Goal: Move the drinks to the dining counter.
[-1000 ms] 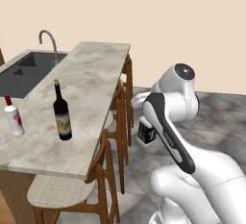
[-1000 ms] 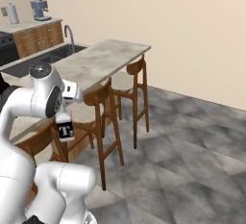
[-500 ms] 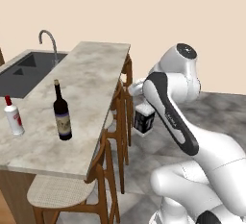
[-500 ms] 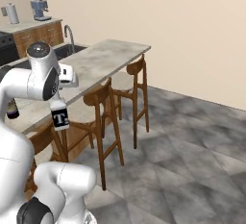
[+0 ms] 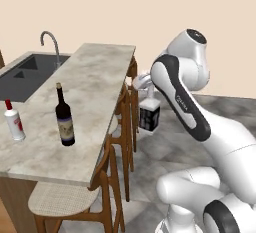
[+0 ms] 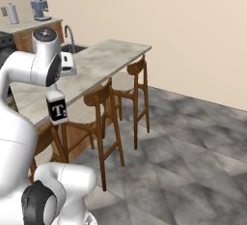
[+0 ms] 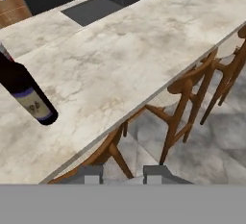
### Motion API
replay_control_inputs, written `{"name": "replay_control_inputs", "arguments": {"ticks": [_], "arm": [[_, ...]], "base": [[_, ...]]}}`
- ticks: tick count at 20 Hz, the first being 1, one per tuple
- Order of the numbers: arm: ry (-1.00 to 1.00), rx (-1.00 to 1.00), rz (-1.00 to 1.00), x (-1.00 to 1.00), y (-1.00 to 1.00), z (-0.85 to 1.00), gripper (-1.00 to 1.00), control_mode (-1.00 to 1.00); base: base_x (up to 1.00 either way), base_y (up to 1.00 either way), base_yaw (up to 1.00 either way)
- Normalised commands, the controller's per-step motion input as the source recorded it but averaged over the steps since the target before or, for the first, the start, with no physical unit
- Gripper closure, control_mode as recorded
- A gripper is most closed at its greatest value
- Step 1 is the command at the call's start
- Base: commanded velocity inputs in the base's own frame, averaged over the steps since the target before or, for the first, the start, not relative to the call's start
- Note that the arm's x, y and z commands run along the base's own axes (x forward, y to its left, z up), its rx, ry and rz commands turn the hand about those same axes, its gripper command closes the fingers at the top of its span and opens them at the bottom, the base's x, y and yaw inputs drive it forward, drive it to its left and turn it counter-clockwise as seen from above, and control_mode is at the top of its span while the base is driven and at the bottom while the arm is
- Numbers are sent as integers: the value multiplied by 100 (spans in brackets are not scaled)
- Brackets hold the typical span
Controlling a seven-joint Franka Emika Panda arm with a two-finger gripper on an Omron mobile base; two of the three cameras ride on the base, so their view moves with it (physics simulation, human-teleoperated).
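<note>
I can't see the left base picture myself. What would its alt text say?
A white robot arm's gripper holds a short clear bottle with a black label by its neck in the air beside a long marble dining counter. A dark wine bottle and a small white red-capped bottle stand upright on it, with wooden stools along its edge and a sink behind.

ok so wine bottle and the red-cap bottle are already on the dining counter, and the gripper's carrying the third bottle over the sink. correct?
Not over the sink. The left base view shows the gripper holding the short clear bottle in the air beside the stools, off the dining counter edge. The wine bottle and red-cap bottle do stand on that counter.
</note>
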Motion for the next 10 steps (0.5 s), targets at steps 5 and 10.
{"name": "replay_control_inputs", "arguments": {"ticks": [5,10], "arm": [[0,0,16,25,24,10,100,-100],[5,0,13,49,41,0,100,-100]], "base": [[0,0,0],[0,0,0]]}}
